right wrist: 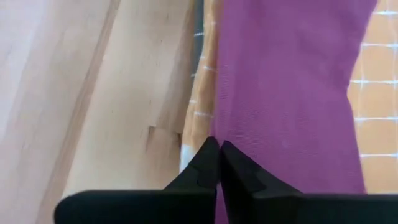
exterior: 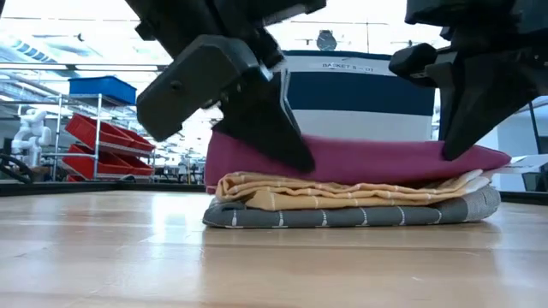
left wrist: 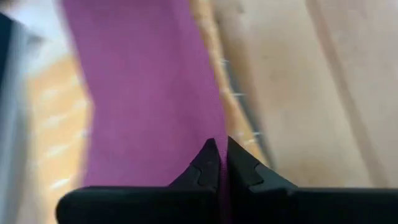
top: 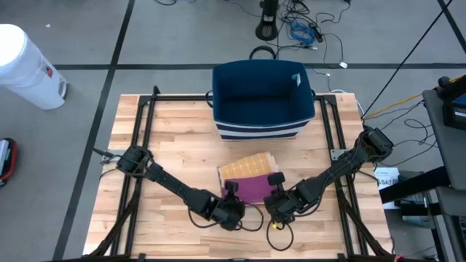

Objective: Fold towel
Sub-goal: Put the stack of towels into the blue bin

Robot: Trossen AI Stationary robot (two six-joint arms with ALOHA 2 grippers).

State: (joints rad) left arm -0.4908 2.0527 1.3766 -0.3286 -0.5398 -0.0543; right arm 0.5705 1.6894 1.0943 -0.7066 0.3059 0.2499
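A magenta towel [top: 251,188] lies on top of a yellow checked towel [top: 247,166], which rests on a grey towel [exterior: 342,216]. The stack sits at the middle of the wooden table. My left gripper [top: 233,193] is shut on the magenta towel's near left part. My right gripper [top: 275,192] is shut on its near right part. In the low view the left fingers [exterior: 278,128] and the right fingers [exterior: 467,111] both come down onto the magenta towel [exterior: 385,158]. My left gripper pinches the magenta towel's near edge [left wrist: 216,132] between its two fingers, close to the left corner. The fingers slant down from the near left. The towel's far part lies on the yellow towel; one layer or several, I cannot tell. My right gripper pinches the magenta towel's near edge [right wrist: 231,134] between its two fingers, close to the right corner. The fingers slant down from the near right. The cloth beyond them lies flat on the yellow towel [right wrist: 373,93].
A navy basket [top: 262,98] with white stripes stands open at the table's far middle, just behind the stack. Bare wood [top: 175,138] lies left and right of the towels. A black frame [top: 145,116] runs along the table's sides.
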